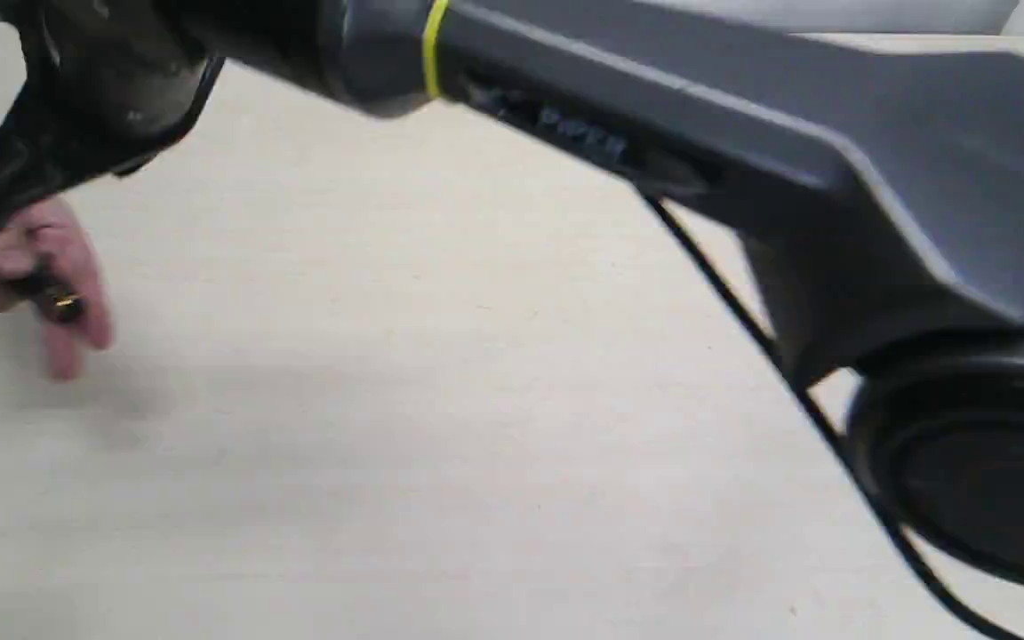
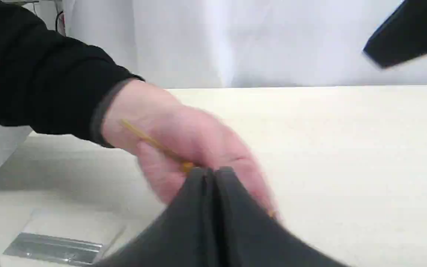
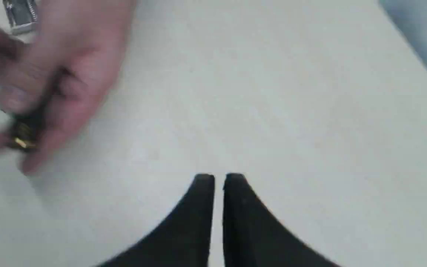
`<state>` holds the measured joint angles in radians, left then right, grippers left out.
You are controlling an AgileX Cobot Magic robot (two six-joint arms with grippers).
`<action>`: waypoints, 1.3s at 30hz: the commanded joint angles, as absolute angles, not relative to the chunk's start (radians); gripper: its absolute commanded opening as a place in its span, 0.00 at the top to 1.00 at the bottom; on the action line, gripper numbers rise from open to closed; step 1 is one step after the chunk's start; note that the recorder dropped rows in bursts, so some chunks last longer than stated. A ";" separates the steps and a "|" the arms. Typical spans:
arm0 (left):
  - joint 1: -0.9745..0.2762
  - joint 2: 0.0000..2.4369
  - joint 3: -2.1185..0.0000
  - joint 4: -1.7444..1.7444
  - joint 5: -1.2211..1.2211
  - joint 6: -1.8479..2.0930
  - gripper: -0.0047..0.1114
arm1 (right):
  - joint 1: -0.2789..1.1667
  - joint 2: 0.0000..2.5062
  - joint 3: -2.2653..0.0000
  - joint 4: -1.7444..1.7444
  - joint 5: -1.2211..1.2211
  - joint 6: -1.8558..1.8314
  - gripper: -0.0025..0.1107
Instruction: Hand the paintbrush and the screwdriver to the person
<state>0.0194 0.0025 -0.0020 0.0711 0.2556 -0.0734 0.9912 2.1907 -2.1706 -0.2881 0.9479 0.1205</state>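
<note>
Screwdriver (image 3: 24, 129) sits in the person's hand (image 3: 58, 70); right gripper (image 3: 219, 180) is nearly closed and empty, left gripper (image 2: 211, 174) pressed together, contents unclear. Retreat slowly, avoiding fingers.

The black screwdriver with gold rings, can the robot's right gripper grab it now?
Probably not. The black screwdriver with gold rings is wrapped in the person's bare hand, whose fingers cover the handle. The right gripper sits apart over bare table, nearly shut and empty.
</note>
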 commanded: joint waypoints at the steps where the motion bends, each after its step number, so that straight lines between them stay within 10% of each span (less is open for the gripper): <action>1: 0.011 0.000 0.000 0.067 0.250 -0.075 0.96 | 0.992 2.065 -2.171 -0.344 1.023 0.113 0.94; 11: 0.011 0.000 0.000 0.067 0.250 -0.075 0.96 | 0.992 1.721 -2.051 -0.461 1.221 0.176 0.94; 28: 0.011 0.000 0.000 0.070 0.250 -0.075 0.96 | 0.992 0.802 -0.784 -0.443 0.670 0.492 0.94; 39: 0.011 0.000 0.000 0.070 0.250 -0.075 0.96 | 0.992 0.360 -0.370 -0.332 0.525 0.681 0.94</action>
<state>0.0194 0.0025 -0.0020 0.0711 0.2556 -0.0734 0.9912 0.4000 -0.3983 -0.3651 0.5469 0.6532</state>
